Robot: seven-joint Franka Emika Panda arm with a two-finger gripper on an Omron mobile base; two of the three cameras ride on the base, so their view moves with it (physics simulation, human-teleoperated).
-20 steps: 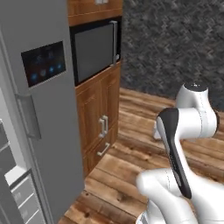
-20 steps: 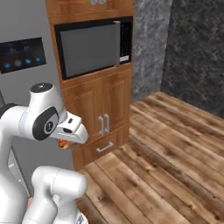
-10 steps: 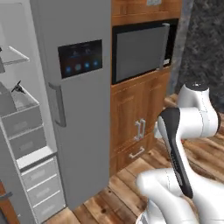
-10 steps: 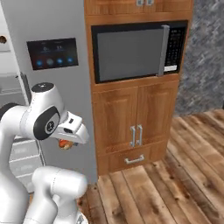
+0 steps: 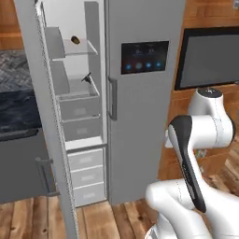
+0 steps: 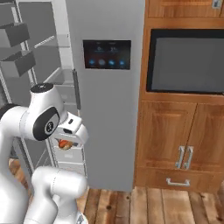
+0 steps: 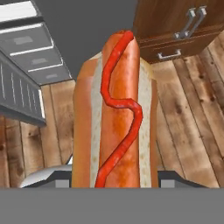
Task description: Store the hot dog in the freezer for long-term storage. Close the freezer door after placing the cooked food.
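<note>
Between the jaws, pressed in on it, the hot dog (image 7: 114,118) is pinched and held upright above the wooden floor (image 7: 183,118). Seen from the right base, it is tucked under the gripper (image 6: 65,143), in front of the fridge. Farther off, the freezer (image 5: 77,121) is seen open, its door (image 5: 44,116) swung wide. A small dark lump (image 5: 74,40) is set toward the back of the upper shelf (image 5: 77,49).

From here I've got a black microwave (image 6: 186,61) over wood cabinets (image 6: 175,144), plank floor (image 7: 188,131), fridge touchscreen (image 5: 144,57).
</note>
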